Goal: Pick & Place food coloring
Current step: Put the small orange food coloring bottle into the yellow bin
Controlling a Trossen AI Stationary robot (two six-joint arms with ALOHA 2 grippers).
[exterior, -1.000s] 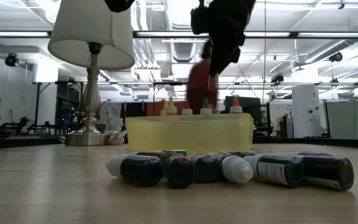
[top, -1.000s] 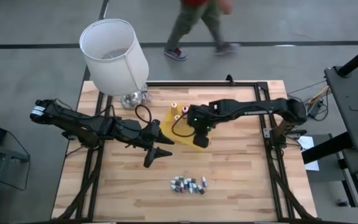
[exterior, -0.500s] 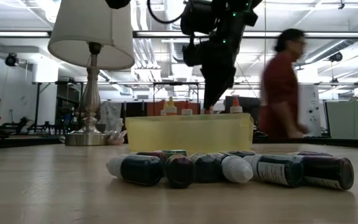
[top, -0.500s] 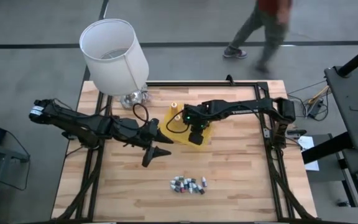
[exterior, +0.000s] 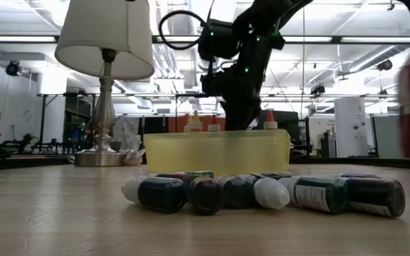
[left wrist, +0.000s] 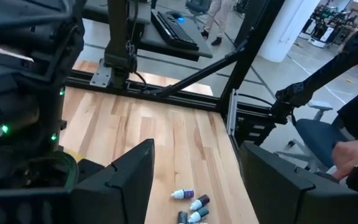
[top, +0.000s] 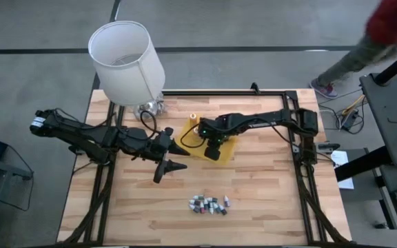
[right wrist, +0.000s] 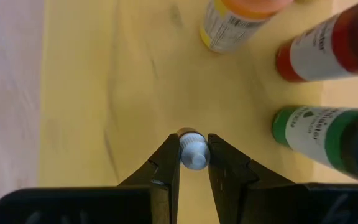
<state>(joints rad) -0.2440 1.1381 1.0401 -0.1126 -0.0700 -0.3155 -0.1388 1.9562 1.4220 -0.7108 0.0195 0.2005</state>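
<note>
While the left gripper (top: 163,165) hangs spread and empty left of the shallow yellow plastic tray (top: 191,129), a small white-capped vial (right wrist: 193,152) is pinched by the right gripper (right wrist: 193,163) above the tray's floor, beside upright squeeze bottles (right wrist: 316,127). Roughly a dozen tiny dark vials (top: 207,204) are left near. Only the right wrist view shows the pinch.

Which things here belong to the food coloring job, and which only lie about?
Job: small vial in the right gripper; squeeze bottles; yellow tray; loose vials.
Lying about: lamp; left gripper, open, waiting.
</note>
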